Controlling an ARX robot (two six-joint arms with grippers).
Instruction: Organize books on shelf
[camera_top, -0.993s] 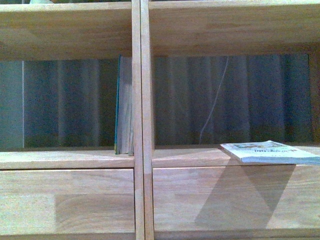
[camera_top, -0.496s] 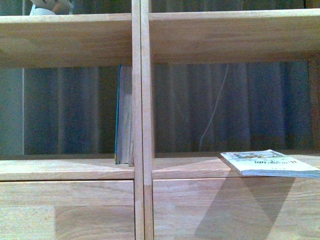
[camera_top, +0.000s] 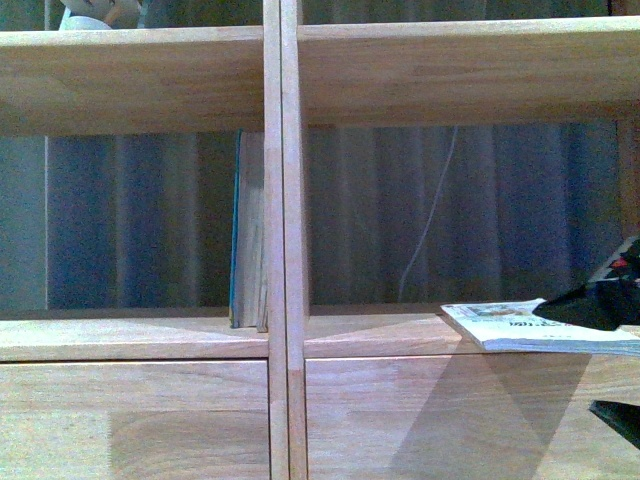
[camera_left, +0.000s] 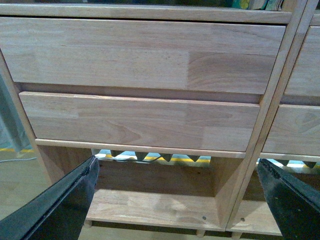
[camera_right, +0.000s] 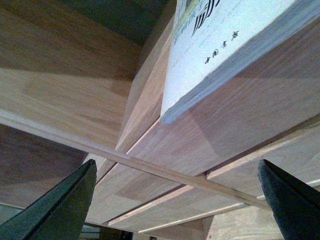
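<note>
Light-wood shelf (camera_top: 420, 70) fills each view; nearest, the left end effector (camera_left: 176, 162), fingers wide apart, faces the drawers (camera_left: 140, 52), and the right end effector (camera_right: 176, 165), equally spread, sits at the overhanging paperback (camera_top: 520, 325), one finger above it, one below. That paperback lies flat, cover up, on the right compartment's front edge, long axis along the edge. Farther in, the left compartment holds upright books (camera_top: 250, 230) against the divider (camera_top: 283, 220), the teal one outermost; curtains (camera_top: 130, 220) hang behind.
</note>
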